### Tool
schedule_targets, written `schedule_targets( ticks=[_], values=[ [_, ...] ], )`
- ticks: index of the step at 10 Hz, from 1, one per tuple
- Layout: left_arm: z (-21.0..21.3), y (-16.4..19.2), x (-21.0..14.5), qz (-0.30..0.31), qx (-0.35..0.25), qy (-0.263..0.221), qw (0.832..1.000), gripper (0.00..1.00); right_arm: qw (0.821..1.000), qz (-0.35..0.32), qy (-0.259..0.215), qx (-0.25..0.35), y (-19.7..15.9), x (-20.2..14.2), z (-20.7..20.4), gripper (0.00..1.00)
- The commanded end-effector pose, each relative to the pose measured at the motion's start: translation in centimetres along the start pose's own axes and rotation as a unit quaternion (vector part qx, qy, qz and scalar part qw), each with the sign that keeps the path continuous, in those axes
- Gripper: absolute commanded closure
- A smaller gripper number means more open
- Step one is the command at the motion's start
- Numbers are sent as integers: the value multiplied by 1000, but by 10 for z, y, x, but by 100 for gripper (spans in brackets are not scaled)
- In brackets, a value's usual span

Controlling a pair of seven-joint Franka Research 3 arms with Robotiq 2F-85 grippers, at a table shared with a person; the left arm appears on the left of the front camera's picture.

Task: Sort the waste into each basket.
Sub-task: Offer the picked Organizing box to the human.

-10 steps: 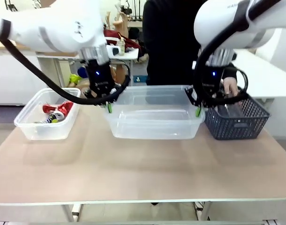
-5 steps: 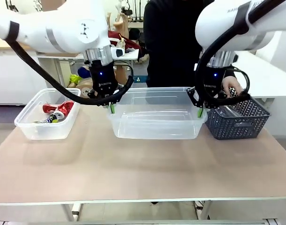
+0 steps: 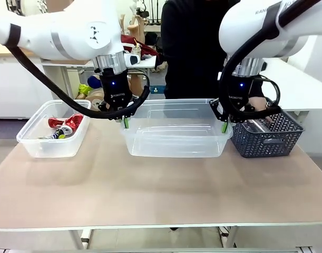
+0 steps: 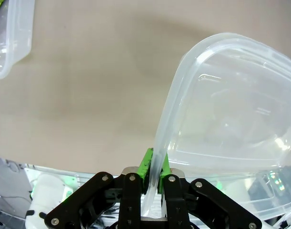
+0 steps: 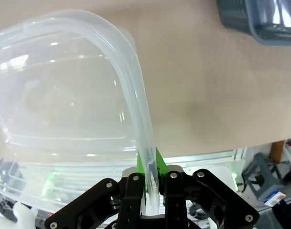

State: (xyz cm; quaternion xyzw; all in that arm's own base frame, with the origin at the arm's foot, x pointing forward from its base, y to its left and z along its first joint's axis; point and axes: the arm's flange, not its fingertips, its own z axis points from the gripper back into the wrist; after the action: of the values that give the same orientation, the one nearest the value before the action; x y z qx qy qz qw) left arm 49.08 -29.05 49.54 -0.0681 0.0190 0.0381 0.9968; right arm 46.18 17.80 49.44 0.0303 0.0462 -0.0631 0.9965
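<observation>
l fingers (image 4: pixel 145 165), r fingers (image 5: pixel 159 163) on tub (image 3: pixel 174 143) rim

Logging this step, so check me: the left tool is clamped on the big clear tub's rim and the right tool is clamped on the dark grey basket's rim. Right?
No. The right tool is also clamped on the rim of the big clear tub, at its other end, not on the dark grey basket; the right wrist view shows it. The left tool is as stated.
</observation>
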Motion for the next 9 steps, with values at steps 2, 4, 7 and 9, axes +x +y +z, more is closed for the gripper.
schedule_targets(
  ticks=[2, 4, 7, 9],
  values=[
    [2, 6, -1, 6, -2, -10, 1000, 100, 1000, 3, -3, 6, 3, -2, 2, 100],
    [2, 6, -1, 6, -2, -10, 1000, 100, 1000, 3, -3, 6, 3, -2, 2, 100],
    [2, 6, -1, 6, -2, -10, 1000, 100, 1000, 3, -3, 6, 3, -2, 2, 100],
    [2, 6, -1, 6, -2, -10, 1000, 100, 1000, 3, -3, 6, 3, -2, 2, 100]
  ],
)
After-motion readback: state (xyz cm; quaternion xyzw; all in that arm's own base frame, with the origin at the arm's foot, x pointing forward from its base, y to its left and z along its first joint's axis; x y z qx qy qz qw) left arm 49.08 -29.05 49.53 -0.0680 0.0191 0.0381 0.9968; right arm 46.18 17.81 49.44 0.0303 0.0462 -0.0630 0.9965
